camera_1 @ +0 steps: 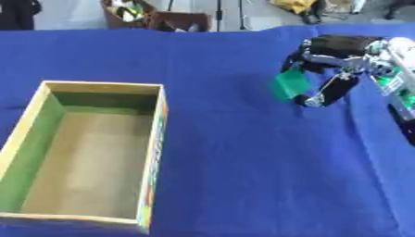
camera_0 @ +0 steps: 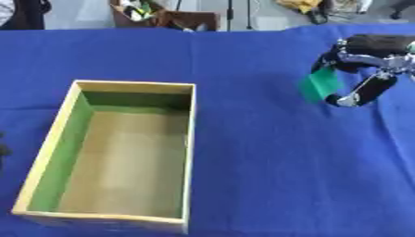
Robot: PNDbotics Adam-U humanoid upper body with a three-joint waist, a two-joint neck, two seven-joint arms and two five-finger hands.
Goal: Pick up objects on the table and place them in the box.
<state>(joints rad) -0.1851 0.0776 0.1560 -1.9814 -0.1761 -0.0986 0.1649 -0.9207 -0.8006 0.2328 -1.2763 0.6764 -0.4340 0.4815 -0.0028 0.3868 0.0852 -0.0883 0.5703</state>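
The robot's right hand (camera_1: 328,69), black with silver joints, is reaching in from the right side over the table draped in a deep blue cloth (camera_0: 267,176). Its fingers are curling downward, and a small green block (camera_0: 322,83), roughly square and tilted on edge, is sitting pinched between the curled fingers (camera_0: 361,95) and what appears to be the thumb, though the exact contact is hard to make out through the blur. The green piece is showing at the hand's left side, on the right half of the table, well apart from the box.

The open rectangular wooden box (camera_0: 191,139), with pale rims, a bare wooden floor and green-painted inner walls along its left side and far end, is standing on the left half of the cloth, its long axis running away from the robot. Nothing is lying inside it. In the right eye view, coloured patches are showing along its outer right wall.

A dark shape at the left edge of the left eye view cannot be identified.
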